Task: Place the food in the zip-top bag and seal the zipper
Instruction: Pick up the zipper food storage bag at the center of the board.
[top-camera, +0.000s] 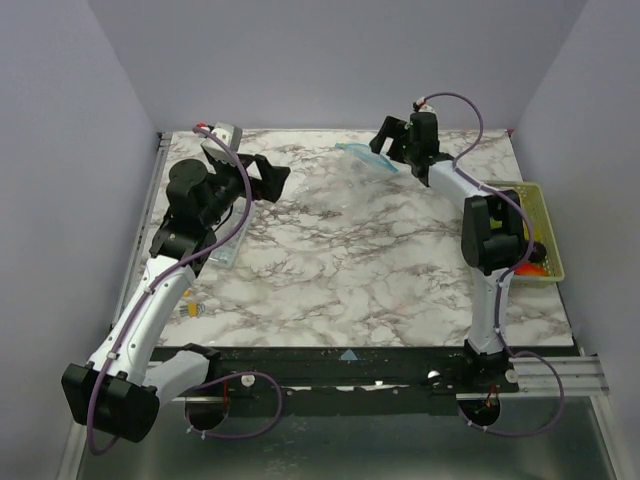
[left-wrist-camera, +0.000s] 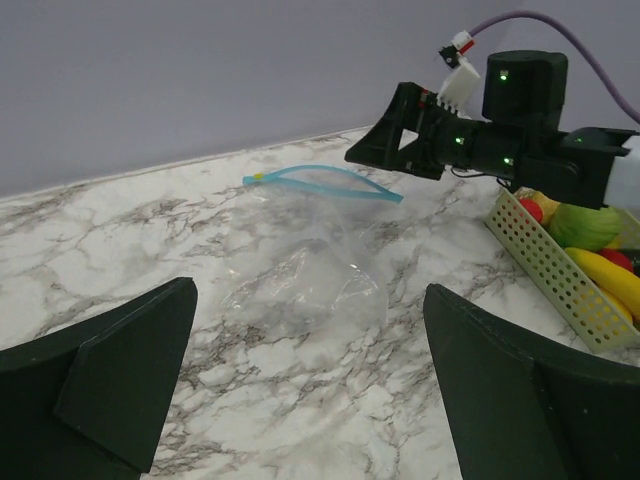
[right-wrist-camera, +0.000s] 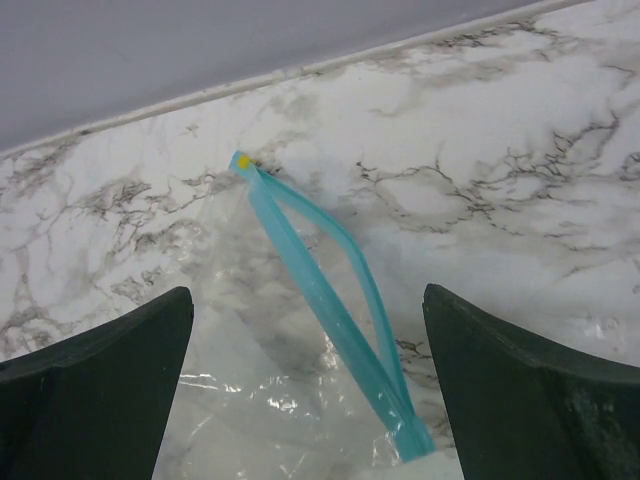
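Presently: soft clear zip-top bag (left-wrist-camera: 310, 285) lies limp at the far middle of the white marbled surface (top-camera: 350, 280), teal-blue zipper (right-wrist-camera: 320, 300) gaping. Judged light, floppy, slippery; grasp the stiffer zipper rim. Over it the right hand (top-camera: 385, 135) hovers wide; the left hand (top-camera: 272, 180) wide, empty. Glossy toy food (left-wrist-camera: 585, 225) sits in yellow-green mesh basket (left-wrist-camera: 545, 265), right edge. Lilac walls (top-camera: 330, 60) enclose.

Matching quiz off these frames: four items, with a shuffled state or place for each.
Items:
1. zipper
2. food
3. zip-top bag
4. right gripper

States or places:
A. in the mesh basket
B. teal-blue, unsealed
C. open, at the bag's mouth
D. clear, empty

Pairs: 1-B, 2-A, 3-D, 4-C
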